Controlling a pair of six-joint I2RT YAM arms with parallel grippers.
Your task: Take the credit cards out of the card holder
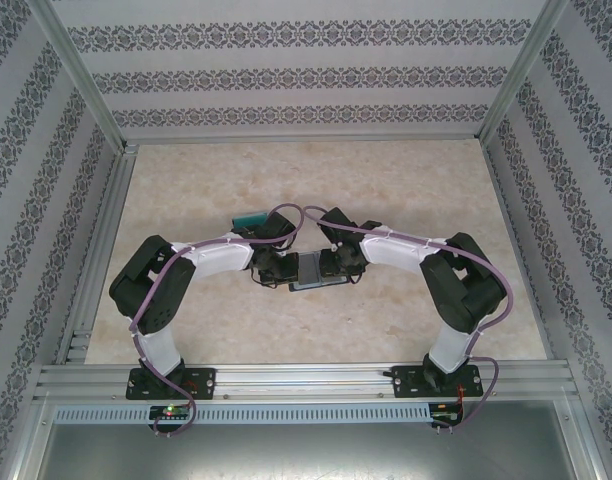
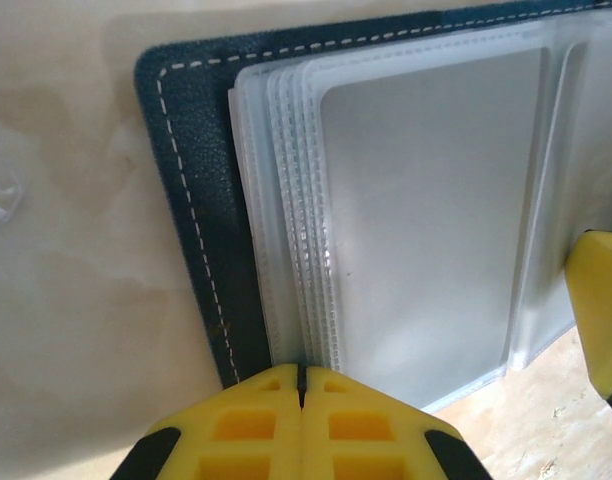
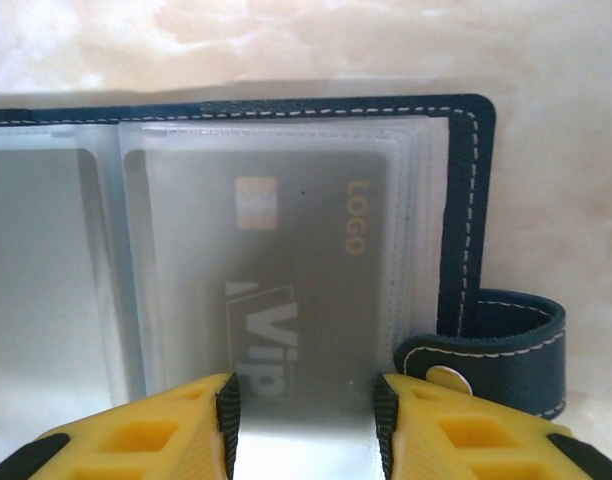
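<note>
If your left gripper (image 2: 301, 400), jaws closed at the lower edge of the card holder (image 2: 186, 150), slips, the right gripper (image 3: 306, 420), jaws part-open astride the credit card (image 3: 306, 260), grip unclear, drags both.

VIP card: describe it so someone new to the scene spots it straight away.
At the middle of the table lies the open navy card holder. On its half next to the snap tab, the VIP card sits in the top clear sleeve, just ahead of the right gripper. Unlike the blank sleeve beside it, it shows a gold chip, "LOGO" and "Vip".
</note>
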